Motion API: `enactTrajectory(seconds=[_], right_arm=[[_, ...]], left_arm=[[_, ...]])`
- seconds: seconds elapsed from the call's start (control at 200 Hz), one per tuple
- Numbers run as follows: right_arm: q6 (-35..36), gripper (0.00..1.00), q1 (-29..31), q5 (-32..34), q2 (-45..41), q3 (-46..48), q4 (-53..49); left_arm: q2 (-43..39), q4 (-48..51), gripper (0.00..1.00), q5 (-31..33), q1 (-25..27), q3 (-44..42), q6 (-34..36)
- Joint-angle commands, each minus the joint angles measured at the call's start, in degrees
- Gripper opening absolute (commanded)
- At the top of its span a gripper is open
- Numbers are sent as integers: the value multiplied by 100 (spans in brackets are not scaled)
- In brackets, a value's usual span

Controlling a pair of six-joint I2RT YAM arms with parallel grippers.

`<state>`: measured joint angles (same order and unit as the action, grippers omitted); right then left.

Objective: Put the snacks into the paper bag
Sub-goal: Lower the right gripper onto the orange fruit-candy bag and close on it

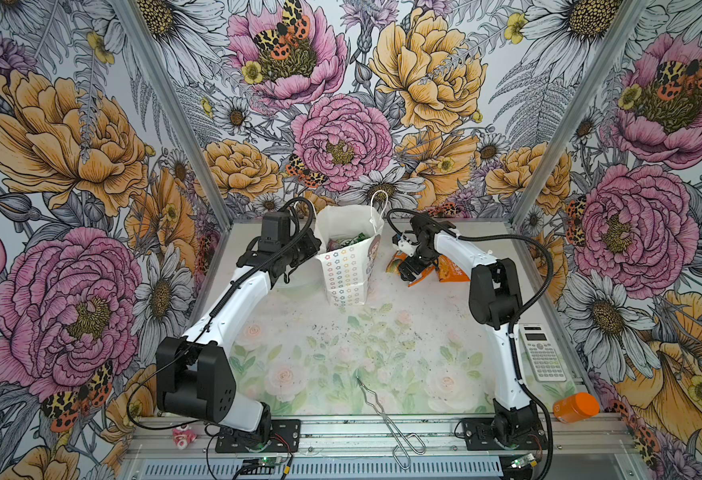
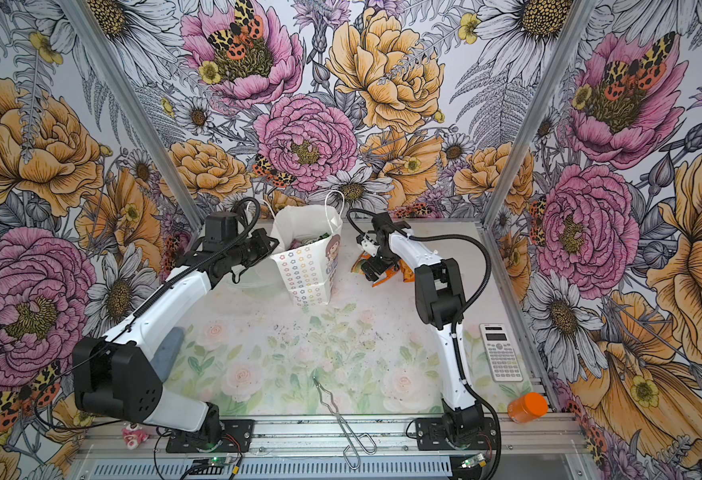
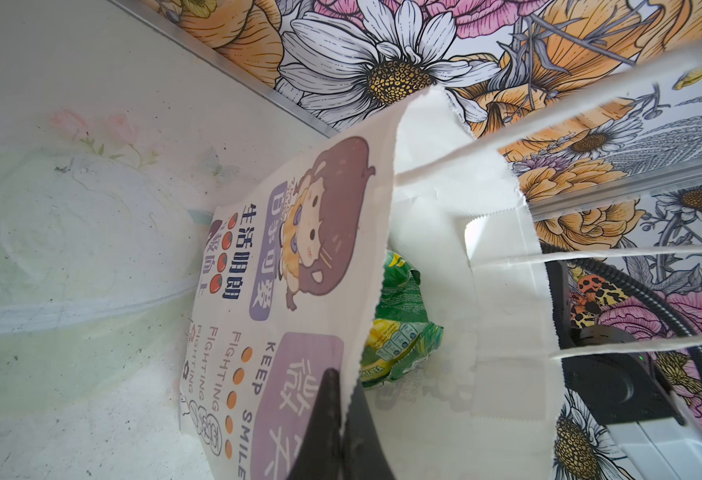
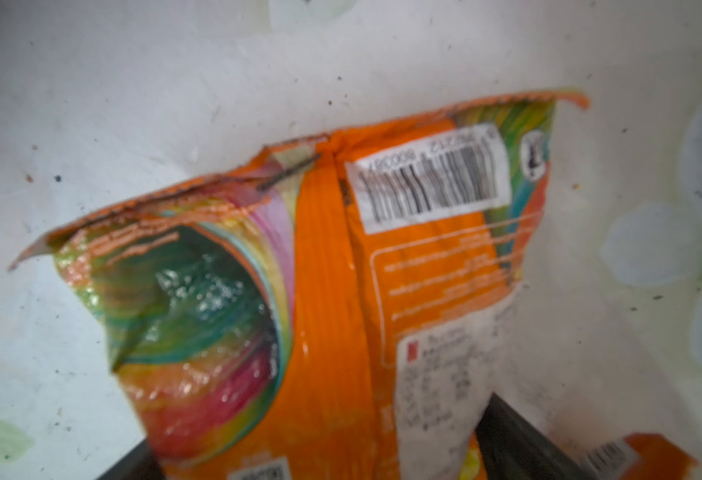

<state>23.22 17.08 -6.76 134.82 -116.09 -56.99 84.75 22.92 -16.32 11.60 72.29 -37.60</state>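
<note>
Stage: late, judging by the layout; several packets sit inside the paper bag (image 1: 347, 276) and two orange ones lie outside it
Right gripper (image 4: 320, 428): jaws spread wide and released, gripping nothing, one finger on each side of a packet
Between the right jaws: orange packet (image 4: 332, 266), flat on the table (image 4: 91, 83), back face up, not yet grasped
Just outside the right jaws: second orange packet (image 4: 665, 457), on the side of the jaws away from the bag; only a corner shows in the wrist view
Left gripper (image 3: 343, 432): jaws clenched on the bag's left wall at the rim, apparently holding the mouth open
Past the left jaws, inside the bag: green packet (image 3: 401, 328); both top views show more wrappers beside it, number cannot be told
Remaining: grasp the orange packet, carry it to the bag mouth, release; repeat for the second; a packet hidden under the right arm cannot be ruled out
Orange packet, appearance: glossy crinkled film, centre seam, white barcode label, rainbow swirl print, serrated end seal; print blurred
Paper bag, appearance: white, upright, cord handles raised, cartoon girl with Chinese text on the face, coloured flower outlines on the side wall
</note>
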Motion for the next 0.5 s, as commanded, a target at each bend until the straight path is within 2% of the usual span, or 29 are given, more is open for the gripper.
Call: enactTrajectory(seconds=[0.0,0.32,0.495], right_arm=[[-84,98,53,-162,189,-69,-110],[-406,92,52,-157,36,94,-93],[-552,83,54,-179,-94,186,-93]], left_arm=[[-187,-93,0,93,-35,-43,-36],[-196,-86,0,76,-45,-62,-28],[-208,-90,0,77,-46,-84,-28]])
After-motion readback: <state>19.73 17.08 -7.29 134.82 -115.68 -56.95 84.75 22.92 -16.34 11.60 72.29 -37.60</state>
